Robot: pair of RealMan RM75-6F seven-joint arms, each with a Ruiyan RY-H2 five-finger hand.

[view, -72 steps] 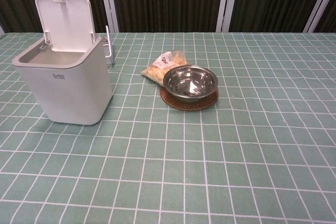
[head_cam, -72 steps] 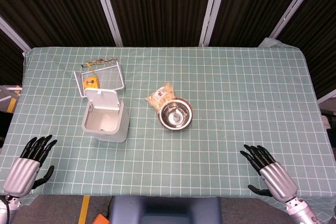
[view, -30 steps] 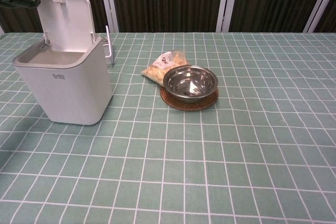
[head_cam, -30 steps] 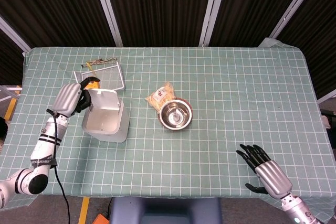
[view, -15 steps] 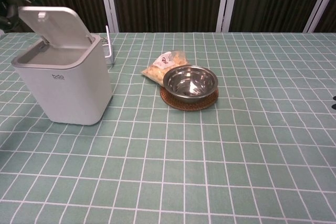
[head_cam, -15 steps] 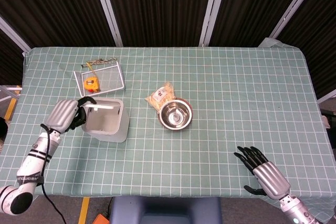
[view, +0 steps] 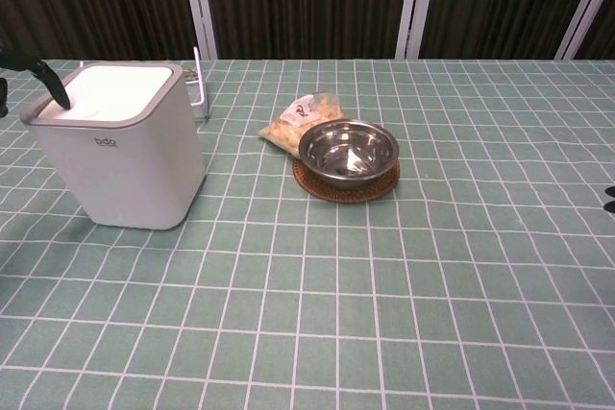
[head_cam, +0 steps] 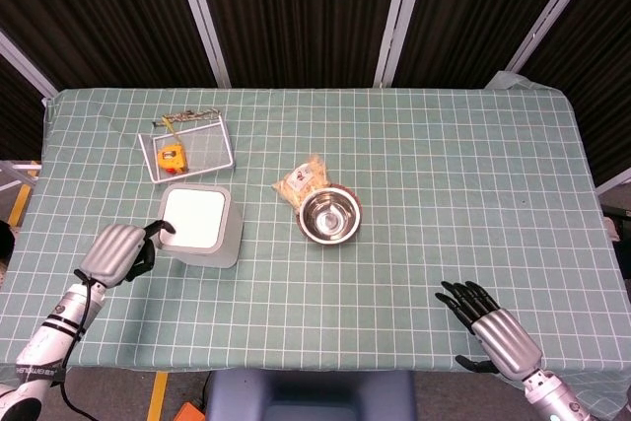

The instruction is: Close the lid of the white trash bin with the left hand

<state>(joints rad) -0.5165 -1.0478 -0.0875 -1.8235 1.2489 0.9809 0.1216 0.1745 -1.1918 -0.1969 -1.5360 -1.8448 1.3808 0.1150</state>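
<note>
2 hands show in the head view, only the right one near the near edge of the desk (head_cam: 414, 145), which wears a green checked cloth. The left hand (head_cam: 116, 252) sits just beside the white trash bin (head_cam: 200, 227) on its left side, and a dark fingertip (view: 55, 93) touches the near-left corner of the lid (view: 113, 92); it grasps nothing, the other fingers loosely curled below the silver back of the hand. The lid lies flat on the bin (closed, level with the grey rim in the chest view). The bin stands upright on the left half of the desk. The right hand (head_cam: 490, 326) hovers well apart at the near right, released, its dark fingers spread and holding nothing.

Behind the bin lies a white wire frame (head_cam: 192, 150) with a yellow tape measure (head_cam: 171, 157) inside it and a bit of braided cord (head_cam: 193, 117) at its far edge. To the right of the bin, a steel bowl (head_cam: 329, 215) rests on a brown coaster (view: 344, 189), and a clear bag of snacks (head_cam: 304, 180) touches the bowl's far-left side.
</note>
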